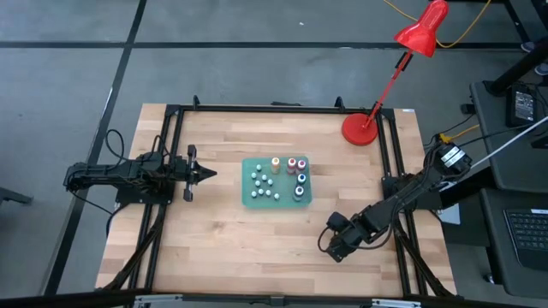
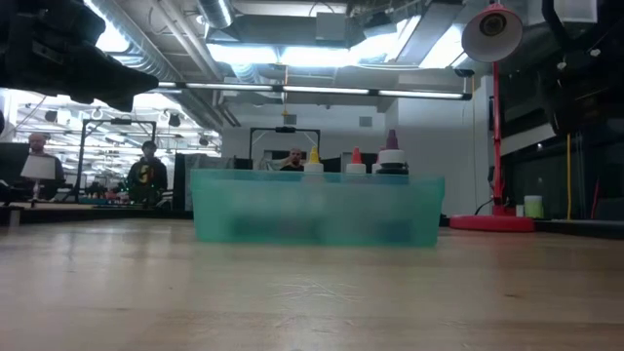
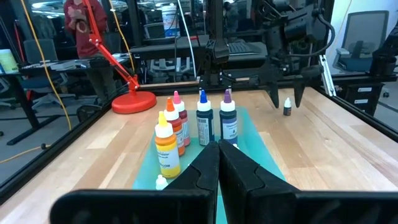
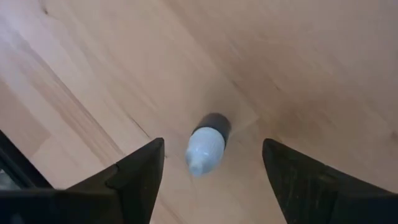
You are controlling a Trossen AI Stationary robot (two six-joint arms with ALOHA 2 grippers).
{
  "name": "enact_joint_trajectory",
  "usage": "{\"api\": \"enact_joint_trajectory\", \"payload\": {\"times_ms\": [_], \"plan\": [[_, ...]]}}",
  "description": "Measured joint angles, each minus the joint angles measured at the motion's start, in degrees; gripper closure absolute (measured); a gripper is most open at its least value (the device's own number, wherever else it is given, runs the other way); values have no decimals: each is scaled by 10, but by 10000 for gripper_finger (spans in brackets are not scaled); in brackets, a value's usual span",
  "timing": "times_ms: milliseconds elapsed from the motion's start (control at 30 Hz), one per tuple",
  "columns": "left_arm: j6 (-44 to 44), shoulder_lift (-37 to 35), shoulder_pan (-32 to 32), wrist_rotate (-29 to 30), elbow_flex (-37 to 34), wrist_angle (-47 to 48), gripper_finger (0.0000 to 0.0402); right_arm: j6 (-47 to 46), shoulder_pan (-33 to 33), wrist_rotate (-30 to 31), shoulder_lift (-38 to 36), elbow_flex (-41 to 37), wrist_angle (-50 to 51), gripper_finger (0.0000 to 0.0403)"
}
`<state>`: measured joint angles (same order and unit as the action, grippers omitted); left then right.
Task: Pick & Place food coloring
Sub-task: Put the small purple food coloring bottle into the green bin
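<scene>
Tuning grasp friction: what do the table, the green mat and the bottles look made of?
Table: wood, butcher-block strips, matte grain. Mat: probably soft plastic or silicone, flat uniform teal, slightly translucent in the low view. Bottles: likely plastic, glossy, with pointed caps.

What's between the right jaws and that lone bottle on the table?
Nothing visible. The right gripper hangs open directly above the small dark bottle, which stands alone on the bare wood table, a finger either side with a clear gap.

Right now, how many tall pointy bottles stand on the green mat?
5: yellow bottle, orange bottle, pink-tipped bottle, blue bottle, purple bottle, all at the mat end nearest the lamp; more may hide.
</scene>
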<state>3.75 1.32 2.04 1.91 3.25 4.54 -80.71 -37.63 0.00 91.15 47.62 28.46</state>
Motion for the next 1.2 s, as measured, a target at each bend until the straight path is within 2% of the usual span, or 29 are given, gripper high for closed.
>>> {"api": "enact_joint_trajectory", "payload": {"times_ms": [133, 267, 700, 833, 1033, 1200], "plan": [[0, 0, 0, 0, 0, 0, 398, -1, 0, 2, 0, 0, 0, 135], [0, 0, 0, 0, 0, 0, 398, -1, 0, 3, 0, 0, 0, 158], [0, 0, 0, 0, 0, 0, 398, -1, 0, 3, 0, 0, 0, 300], [0, 0, 0, 0, 0, 0, 398, 0, 0, 4, 0, 1, 0, 331], [0, 0, 0, 0, 0, 0, 398, 0, 0, -1, 0, 6, -5, 325], [0, 0, 0, 0, 0, 0, 398, 42, 16, -23, 0, 51, 18, 321]]}}
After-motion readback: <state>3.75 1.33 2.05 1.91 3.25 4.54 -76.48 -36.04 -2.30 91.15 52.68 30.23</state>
